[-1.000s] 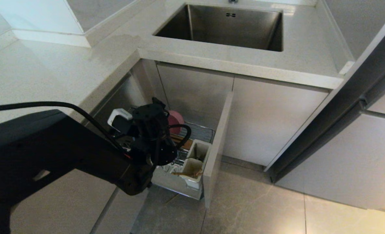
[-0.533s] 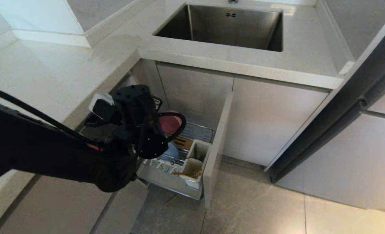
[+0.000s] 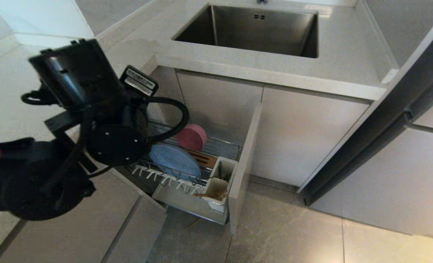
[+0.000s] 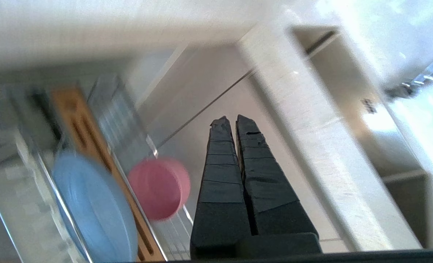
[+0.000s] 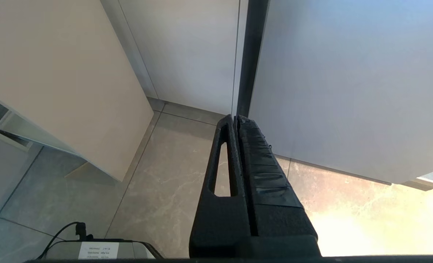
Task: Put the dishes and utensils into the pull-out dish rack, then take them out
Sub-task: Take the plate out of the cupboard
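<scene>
The pull-out dish rack (image 3: 221, 147) stands drawn out below the counter. A light-blue plate (image 3: 174, 160) stands on edge in it, with a pink bowl (image 3: 191, 137) behind it on its side. Light wooden chopsticks (image 3: 209, 196) poke from the rack's white utensil cup (image 3: 220, 179). My left arm (image 3: 110, 142) is raised above and left of the rack. My left gripper (image 4: 234, 120) is shut and empty, pointing at the cabinet front with the bowl (image 4: 158, 188) and plate (image 4: 92, 208) off to one side. My right gripper (image 5: 235, 118) is shut, empty and parked over the floor.
The rack's beige front panel (image 3: 243, 164) juts out over the floor tiles. A steel sink (image 3: 253, 31) is set into the counter above. A tall fridge stands shut at the right. The rack's wooden strip (image 4: 88, 142) runs beside the plate.
My left arm has lifted up and to the left out of the rack, uncovering the blue plate standing there. Its gripper has gone from open to shut.
</scene>
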Controlling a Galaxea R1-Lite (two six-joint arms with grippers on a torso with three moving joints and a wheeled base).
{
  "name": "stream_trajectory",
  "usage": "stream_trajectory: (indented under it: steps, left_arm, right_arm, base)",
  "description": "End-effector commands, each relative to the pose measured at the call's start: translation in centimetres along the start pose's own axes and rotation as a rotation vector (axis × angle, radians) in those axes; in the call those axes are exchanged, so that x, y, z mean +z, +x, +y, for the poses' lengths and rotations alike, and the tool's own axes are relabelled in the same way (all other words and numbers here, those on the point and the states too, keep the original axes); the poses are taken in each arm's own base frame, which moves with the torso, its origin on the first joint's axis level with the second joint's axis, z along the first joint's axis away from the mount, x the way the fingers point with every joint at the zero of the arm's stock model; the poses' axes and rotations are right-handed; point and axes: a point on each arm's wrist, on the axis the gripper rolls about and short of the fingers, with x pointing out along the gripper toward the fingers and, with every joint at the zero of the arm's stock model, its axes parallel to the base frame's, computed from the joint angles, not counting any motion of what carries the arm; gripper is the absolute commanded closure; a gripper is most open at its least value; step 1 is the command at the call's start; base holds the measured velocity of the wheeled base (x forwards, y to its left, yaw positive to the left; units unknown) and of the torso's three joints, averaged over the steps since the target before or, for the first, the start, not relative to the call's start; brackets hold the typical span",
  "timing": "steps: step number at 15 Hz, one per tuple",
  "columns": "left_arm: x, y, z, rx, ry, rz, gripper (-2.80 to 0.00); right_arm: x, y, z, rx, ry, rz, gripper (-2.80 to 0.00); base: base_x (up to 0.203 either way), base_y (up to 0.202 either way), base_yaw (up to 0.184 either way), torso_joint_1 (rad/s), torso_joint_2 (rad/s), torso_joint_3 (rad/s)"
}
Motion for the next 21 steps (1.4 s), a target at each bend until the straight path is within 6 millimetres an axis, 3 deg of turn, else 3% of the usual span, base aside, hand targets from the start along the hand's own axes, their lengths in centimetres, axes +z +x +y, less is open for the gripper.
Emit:
stream_trajectory:
  steps: [1,5,9,11,13,17,21]
  left_arm:
    - [3.4,-1.1,-0.3,-0.029,-0.007,-0.037,0.0]
    - [8.9,-2.6,0.3,-0.097,0.148,-0.098,0.0]
    - [14.8,-2.2,3.5,-0.187,0.285,-0.241,0.0]
    - [18.2,-4.0,5.0,-0.282,0.331,-0.315,0.0]
    - [20.1,-6.9,6.6,-0.336,0.368,-0.32,0.0]
    - [21.4,-13.4,11.1,-0.422,0.475,-0.273,0.0]
    - [19.4,-19.3,16.3,-0.468,0.551,-0.205,0.0]
  right_arm:
    - [-0.2,0.1,0.0,0.0,0.0,0.007,0.0]
    - [-0.2,0.1,0.0,0.0,0.0,0.008,0.0]
    - [-0.2,0.1,0.0,0.0,0.0,0.008,0.0]
    - [-0.2,0.1,0.0,0.0,0.0,0.007,0.0]
    - [-0.2,0.1,0.0,0.0,0.0,0.008,0.0]
    - [-0.2,0.1,0.0,0.0,0.0,0.008,0.0]
    - [-0.3,0.1,0.0,0.0,0.0,0.009,0.0]
  base:
    - [0.0,0.0,0.0,0.0,0.0,0.0]
    - [0.0,0.0,0.0,0.0,0.0,0.0]
    - [0.0,0.0,0.0,0.0,0.0,0.0]
    - [0.0,0.0,0.0,0.0,0.0,0.0]
    - [0.0,0.0,0.0,0.0,0.0,0.0]
    - [0.0,0.0,0.0,0.0,0.0,0.0]
    - [0.0,0.0,0.0,0.0,0.0,0.0]
